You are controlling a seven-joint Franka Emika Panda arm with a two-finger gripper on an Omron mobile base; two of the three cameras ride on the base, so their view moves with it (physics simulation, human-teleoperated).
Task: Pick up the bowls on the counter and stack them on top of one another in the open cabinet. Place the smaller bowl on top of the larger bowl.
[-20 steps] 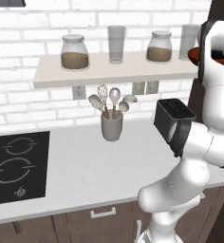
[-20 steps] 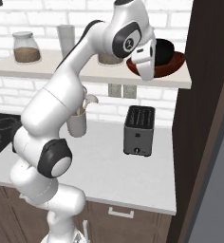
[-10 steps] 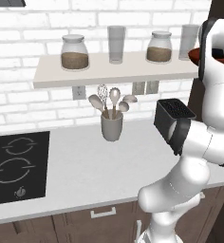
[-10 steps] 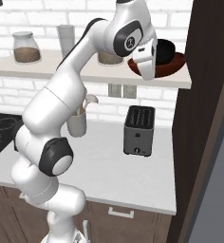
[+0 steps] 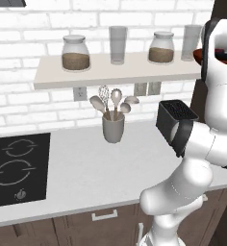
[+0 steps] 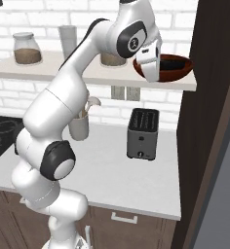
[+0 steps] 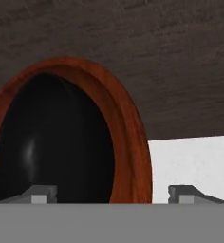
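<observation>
Larger bowl (image 6: 178, 68) on shelf by open end effector (image 6: 153, 73) beside dark cabinet (image 6: 212, 97), above grey counter (image 6: 136, 177).

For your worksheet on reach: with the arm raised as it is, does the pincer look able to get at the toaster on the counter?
Probably yes. The toaster stands apart on the open counter, below the wall shelf. The pincer is up by the reddish-brown bowl, so the arm would need to swing down first.
</observation>
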